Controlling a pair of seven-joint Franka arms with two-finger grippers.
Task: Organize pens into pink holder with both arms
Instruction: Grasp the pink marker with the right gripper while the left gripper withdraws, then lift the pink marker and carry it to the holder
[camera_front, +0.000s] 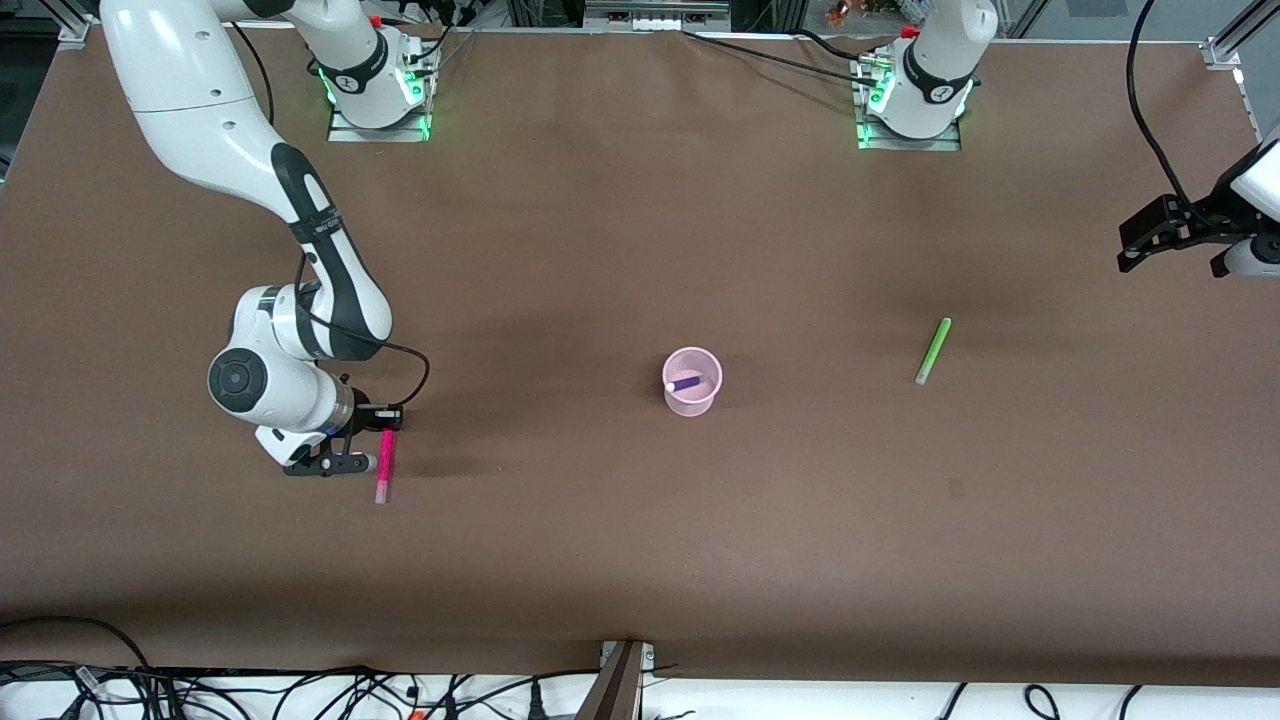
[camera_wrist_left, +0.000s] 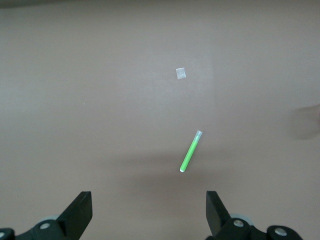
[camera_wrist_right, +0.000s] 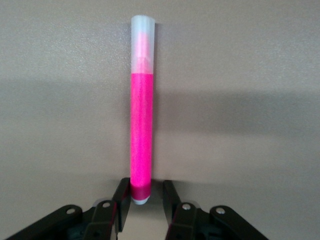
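Note:
A magenta pen (camera_front: 385, 465) (camera_wrist_right: 141, 135) lies flat on the brown table toward the right arm's end. My right gripper (camera_front: 372, 438) (camera_wrist_right: 145, 187) is down at the table with its jaws narrowly open astride the pen's capless end. One finger touches the pen and a small gap shows at the other. The pink holder (camera_front: 700, 402) stands mid-table with a purple pen (camera_front: 686, 383) inside it. A light green pen (camera_front: 933, 351) (camera_wrist_left: 190, 151) lies toward the left arm's end. My left gripper (camera_front: 1170, 245) (camera_wrist_left: 150, 200) hangs wide open and empty, high above the table near that end.
A small pale scrap (camera_wrist_left: 181, 73) lies on the table past the green pen. Cables and a bracket (camera_front: 620, 680) run along the table's edge nearest the front camera. The arms' bases (camera_front: 375, 85) stand along the opposite edge.

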